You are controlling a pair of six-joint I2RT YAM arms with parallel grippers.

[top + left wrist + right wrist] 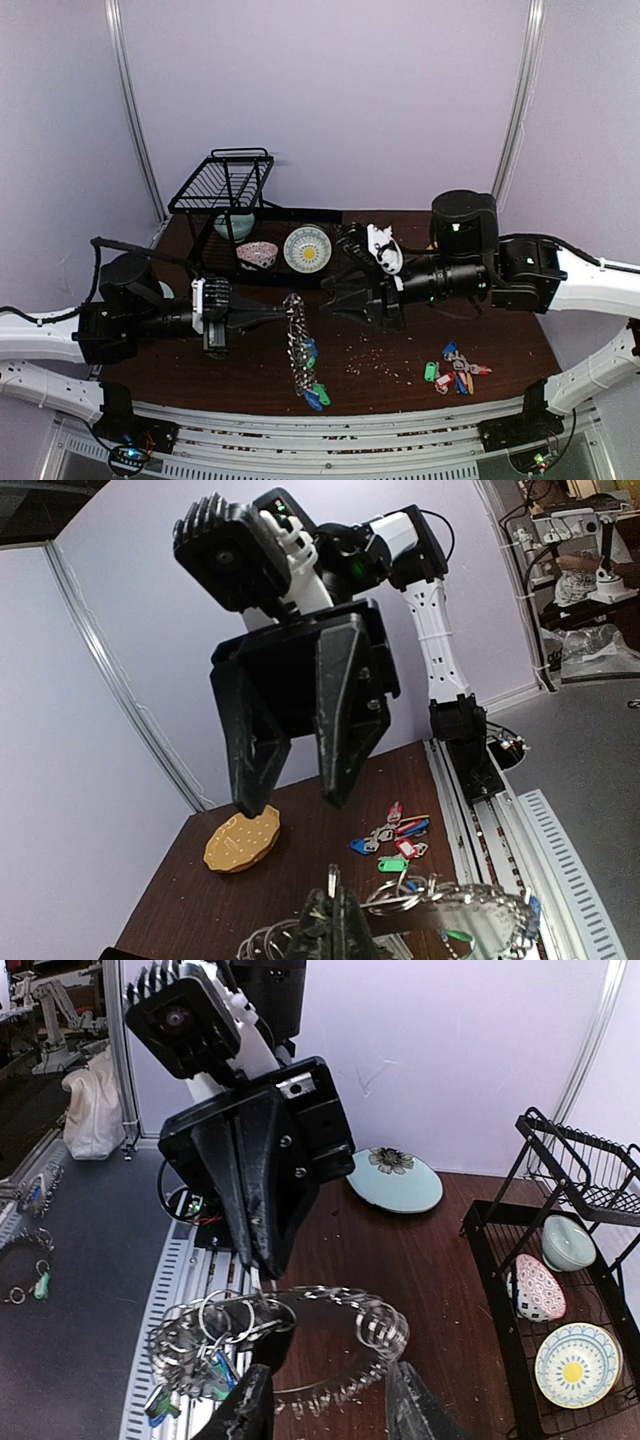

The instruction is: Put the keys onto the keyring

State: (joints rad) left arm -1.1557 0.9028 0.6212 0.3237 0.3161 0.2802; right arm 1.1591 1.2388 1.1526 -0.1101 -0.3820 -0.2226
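Gripping the keyring (330, 1310) upright with my left claw (262, 1260), clamped shut on its rim.
My right claw (335, 1380) stands half open, short of the keyring's rim, closed on nothing.

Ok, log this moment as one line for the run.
left gripper: shut on keyring | right gripper: open, empty, facing keyring | keys: some on keyring, rest loose on table
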